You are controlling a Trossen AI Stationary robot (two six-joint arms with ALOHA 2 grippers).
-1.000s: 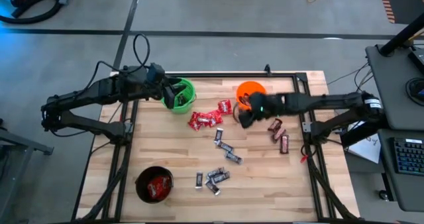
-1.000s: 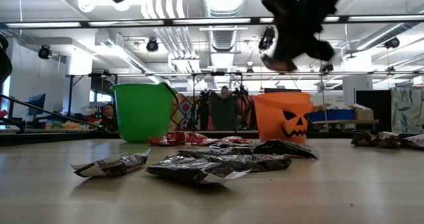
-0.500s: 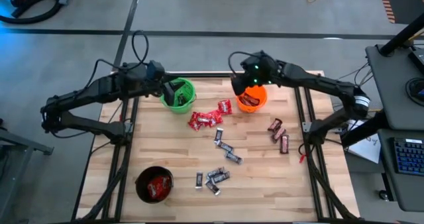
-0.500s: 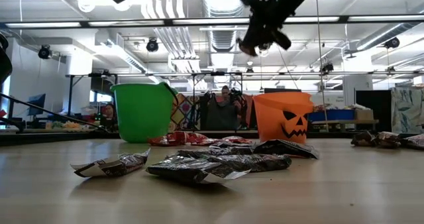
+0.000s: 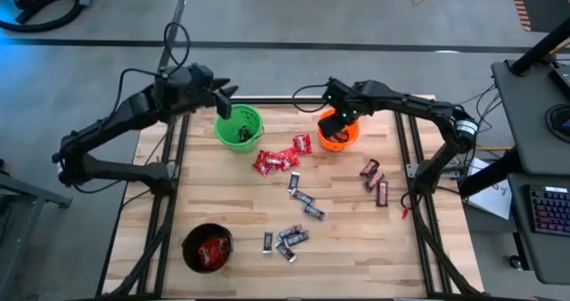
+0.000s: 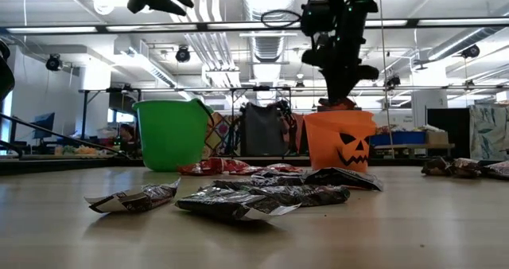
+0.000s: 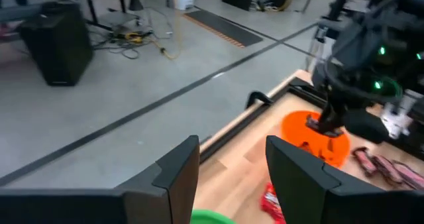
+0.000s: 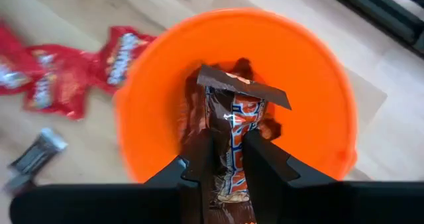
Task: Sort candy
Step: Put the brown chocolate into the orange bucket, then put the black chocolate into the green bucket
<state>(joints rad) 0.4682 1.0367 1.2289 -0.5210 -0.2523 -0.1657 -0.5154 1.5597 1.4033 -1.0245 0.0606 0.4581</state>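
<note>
- Your table carries three buckets: the green bucket and the orange bucket at the far edge, and the black bucket at the near left corner with red packets inside.
- Your right arm reaches in from the right side and bends down over the orange bucket; the right gripper points straight into its mouth.
- Your left arm stretches from the left, and the left gripper hangs just beyond the green bucket's far rim, its fingers spread apart with nothing between them.
- The right gripper's fingers pinch a dark brown-red bar above the bars already in the orange bucket.
- The rest of the candy lies loose across the middle of the table: red packets between the two far buckets, black-silver bars nearer you, brown-red bars to the right.
</note>
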